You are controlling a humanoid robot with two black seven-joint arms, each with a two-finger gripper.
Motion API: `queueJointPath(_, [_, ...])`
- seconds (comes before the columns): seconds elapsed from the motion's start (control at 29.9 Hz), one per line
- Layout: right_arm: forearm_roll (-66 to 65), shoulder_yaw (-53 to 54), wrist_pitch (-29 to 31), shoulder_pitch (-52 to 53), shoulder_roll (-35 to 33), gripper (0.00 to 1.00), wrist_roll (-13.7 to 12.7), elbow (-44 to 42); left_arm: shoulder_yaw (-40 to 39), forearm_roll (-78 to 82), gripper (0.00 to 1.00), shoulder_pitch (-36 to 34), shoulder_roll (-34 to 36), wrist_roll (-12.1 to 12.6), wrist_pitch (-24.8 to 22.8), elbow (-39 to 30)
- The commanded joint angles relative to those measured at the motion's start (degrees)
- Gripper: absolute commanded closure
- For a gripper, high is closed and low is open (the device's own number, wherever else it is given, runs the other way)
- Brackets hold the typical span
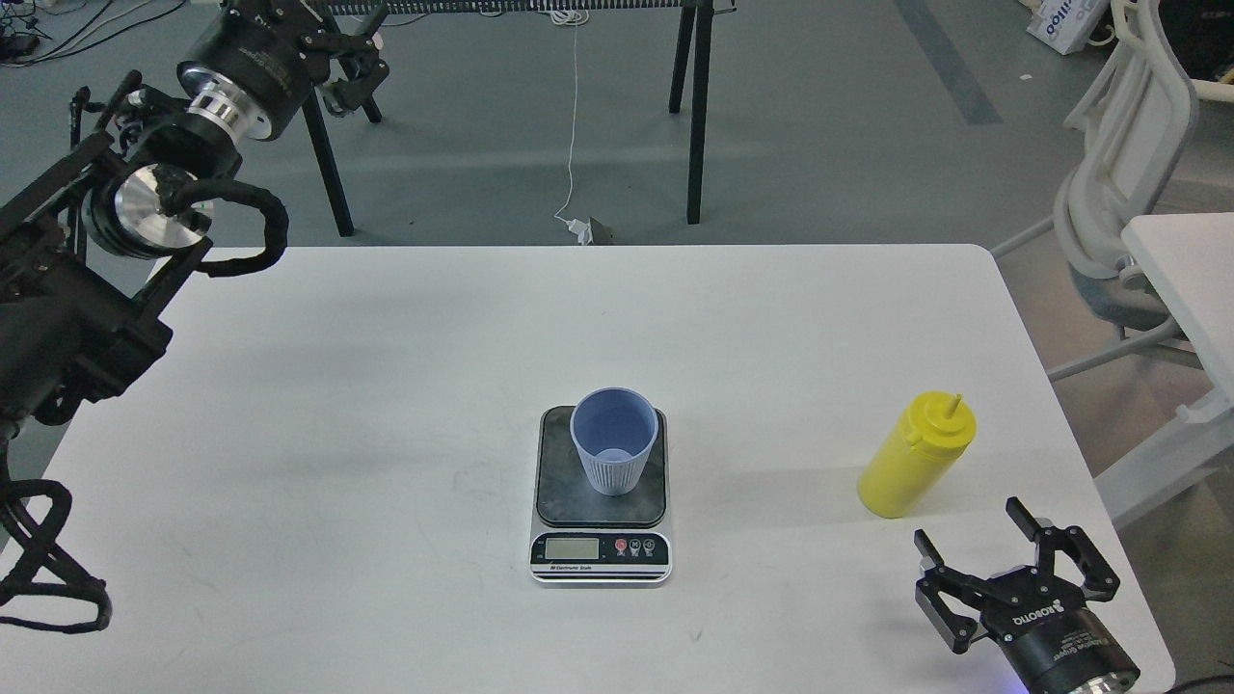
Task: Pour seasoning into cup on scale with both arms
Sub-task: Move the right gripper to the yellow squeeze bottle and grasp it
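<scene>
— On the white table (386, 386), what is seen?
— A blue cup (614, 439) is stood on the scale (600, 501); a yellow bottle (914, 455) is set well right.
— And the grippers?
— The right gripper (974, 545) is spread apart near the bottle; the left gripper (352, 67) is raised and open.

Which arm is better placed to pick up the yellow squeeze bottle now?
The right. Its open gripper sits just in front of the yellow squeeze bottle on the table's right side. The left gripper is raised beyond the table's far left corner.
</scene>
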Motion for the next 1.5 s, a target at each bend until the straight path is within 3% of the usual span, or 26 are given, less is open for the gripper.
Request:
queueJointPath(0.0, [0.07,-0.25,0.0,2.6,3.04,0.05,-0.04,-0.49,-1.32,-0.48,0.0,0.76,0.53,0.05,0.03,0.09])
queueJointPath(1.47, [2.62,-0.87,0.0,20.09,13.15,0.06,-0.22,-20.88,-1.67,-0.57,0.0,2.08,4.48,0.05,-1.64,0.09])
